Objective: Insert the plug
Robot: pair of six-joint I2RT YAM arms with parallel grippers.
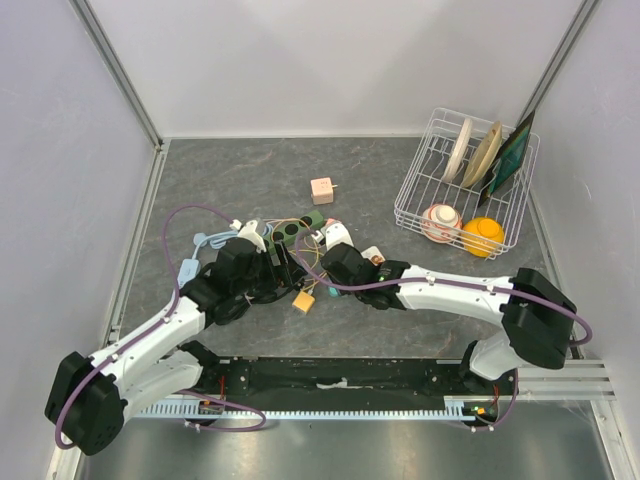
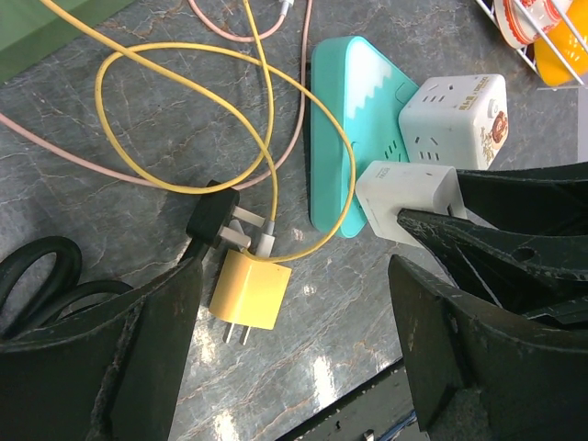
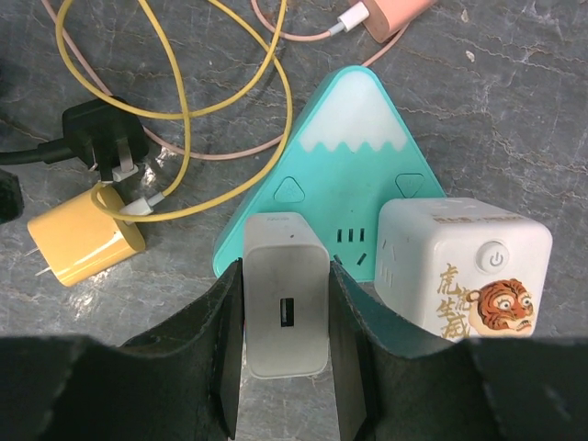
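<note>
right end effector [image 3: 286, 299] grasping white charger [image 3: 285, 322]; left end effector [image 2: 294, 285] released; one teal socket [image 3: 344, 138], one cube socket [image 3: 459, 266] maybe touching

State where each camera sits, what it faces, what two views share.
Top external: above and behind, looking down on the grey table; left arm and right arm show.
Left wrist: faces down at a yellow square charger; open left gripper shows.
Right wrist: facing down at the white rectangular charger the right gripper holds.
Both wrist views share the teal mountain-shaped power strip.
</note>
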